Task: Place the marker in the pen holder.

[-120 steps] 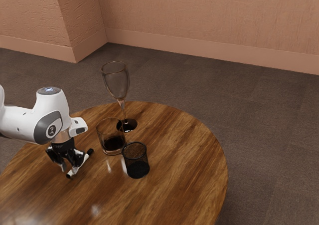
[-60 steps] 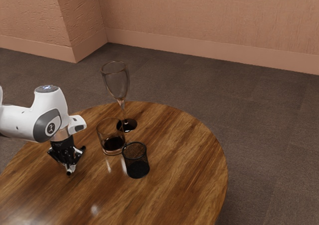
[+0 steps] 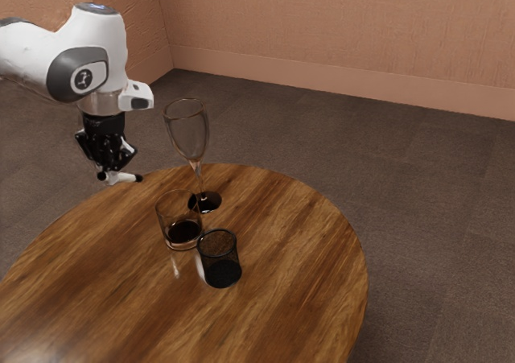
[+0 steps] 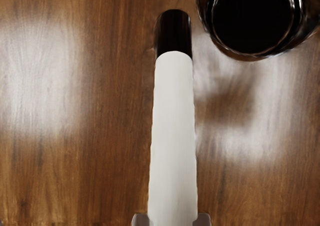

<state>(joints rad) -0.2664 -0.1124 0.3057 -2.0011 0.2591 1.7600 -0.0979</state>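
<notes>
Over beside the arm [image 3: 28, 53], one camera stands well back, looking slantwise down across the round table [image 3: 298, 242], past its far edge to the wall [image 3: 338, 25]. The wrist camera peers down, close over the marker [image 4: 172, 136]; both catch it and some tabletop.

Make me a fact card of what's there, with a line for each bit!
held: white marker with black ends, in the air
holder: black two-finger gripper, shut on the marker
goal: black mesh pen holder, upright, marker not in it
glasses: short clear tumbler, tall clear stemmed glass
table: round brown wood
</notes>
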